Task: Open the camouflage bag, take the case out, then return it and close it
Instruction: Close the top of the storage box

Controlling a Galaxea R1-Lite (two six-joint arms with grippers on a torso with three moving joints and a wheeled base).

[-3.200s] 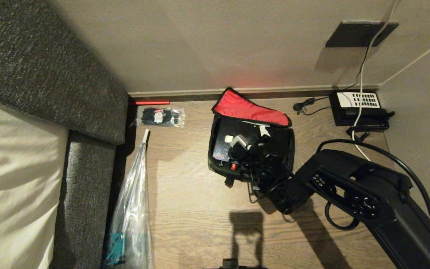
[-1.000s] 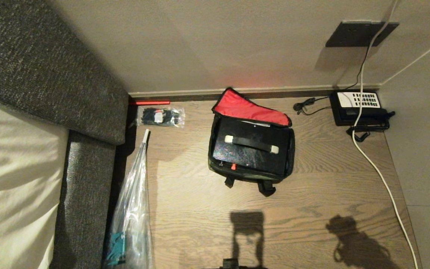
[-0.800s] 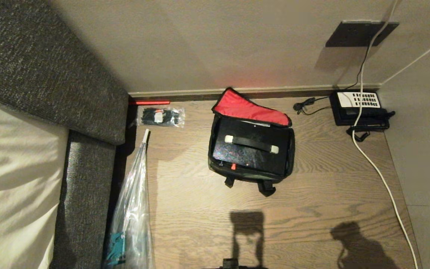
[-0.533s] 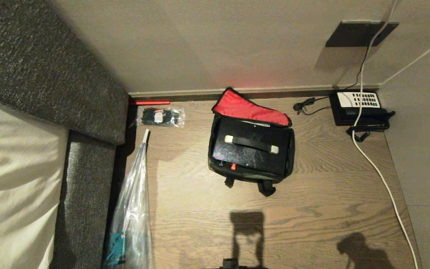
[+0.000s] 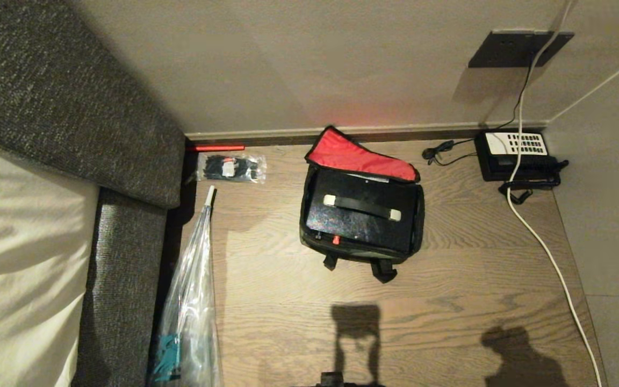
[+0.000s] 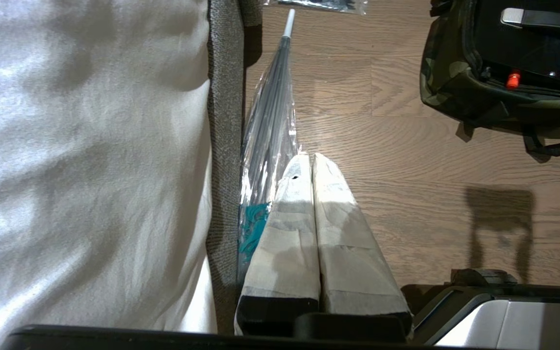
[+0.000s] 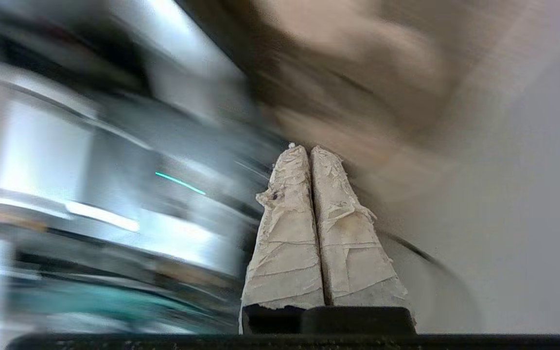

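The camouflage bag sits on the wooden floor near the wall with its red-lined lid thrown back. Inside lies the black case, flat, with a pale-ended handle and a small red spot at its near edge. In the left wrist view the bag shows off to one side. My left gripper hangs shut and empty beside the bed, well away from the bag. My right gripper is shut on nothing, its surroundings smeared by motion. Neither arm shows in the head view; only a shadow lies on the floor at the near right.
A black telephone with a white cable sits by the right wall. A clear packet of black items lies by the skirting. A bagged umbrella rests along the grey bed frame at left.
About three seconds ago my right arm reached into the open bag; it has since drawn back out of the head view. Over the last second only its floor shadow has shifted. Bag and case are unmoved.
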